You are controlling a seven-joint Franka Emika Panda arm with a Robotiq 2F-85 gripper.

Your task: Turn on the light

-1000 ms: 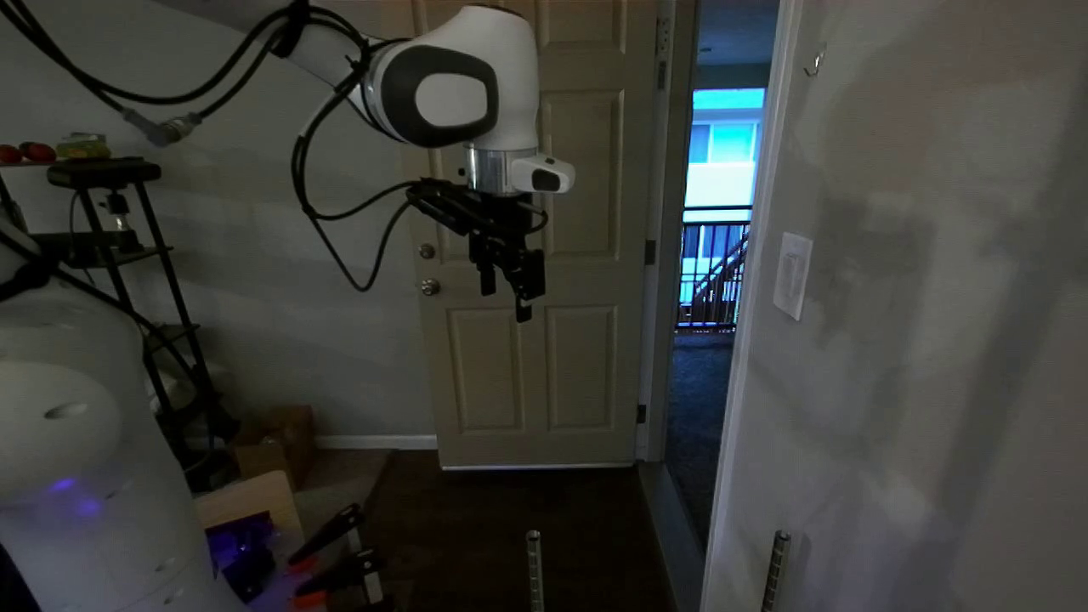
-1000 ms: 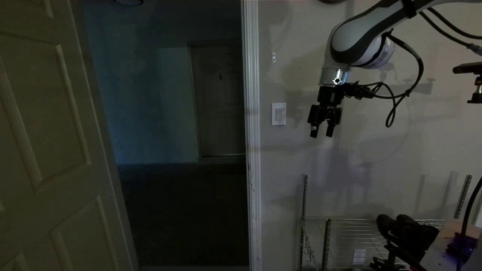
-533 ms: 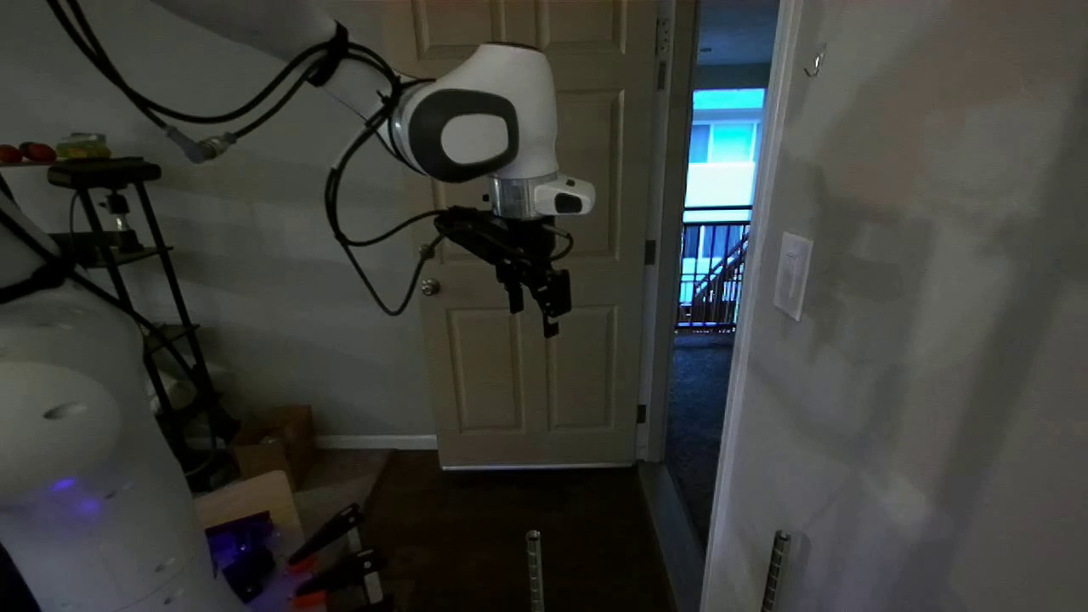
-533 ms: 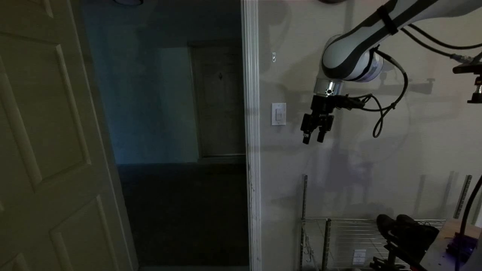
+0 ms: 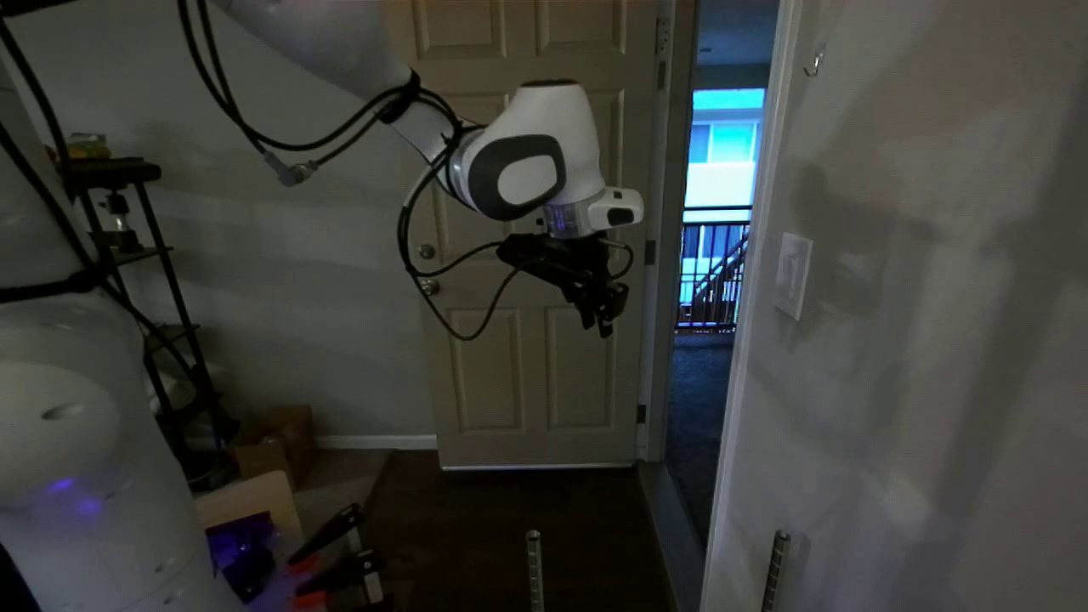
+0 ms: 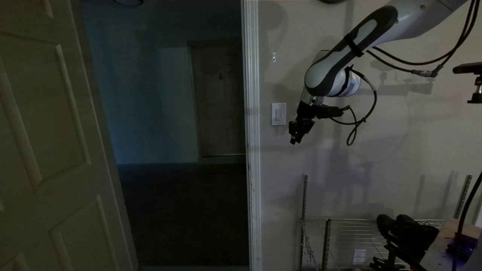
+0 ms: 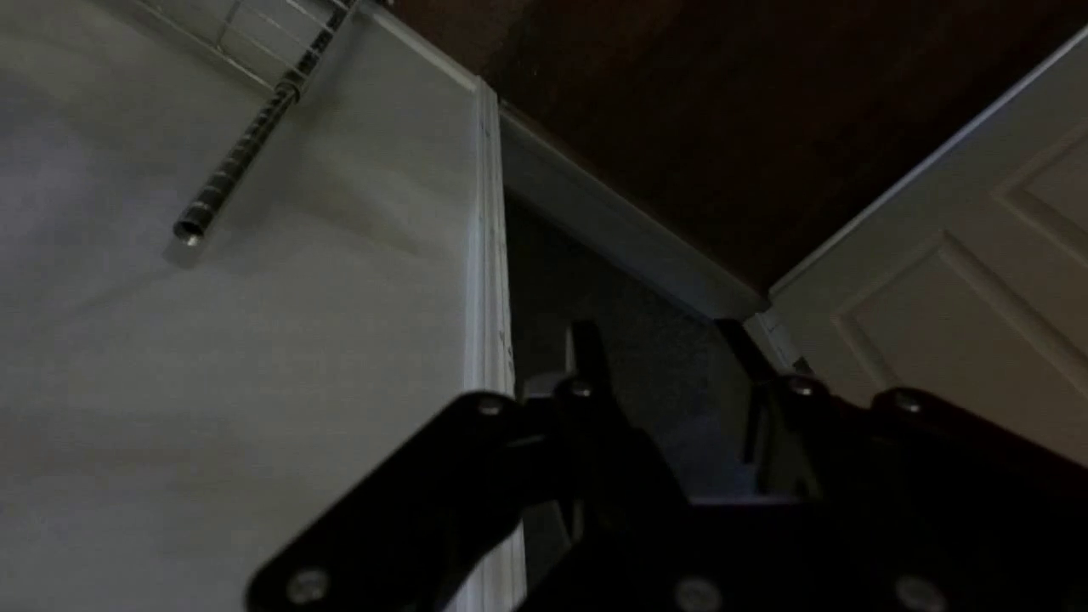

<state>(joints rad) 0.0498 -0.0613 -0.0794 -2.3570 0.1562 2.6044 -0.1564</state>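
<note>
On the wall (image 6: 278,165): upright switch plate (image 6: 278,114), up and across from my gripper (image 7: 656,328)
My jaws: spread, holding nothing

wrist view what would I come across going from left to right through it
Post → door frame → threshold → door. The pincer overlaps the door frame and the door, so I left it out.
</note>
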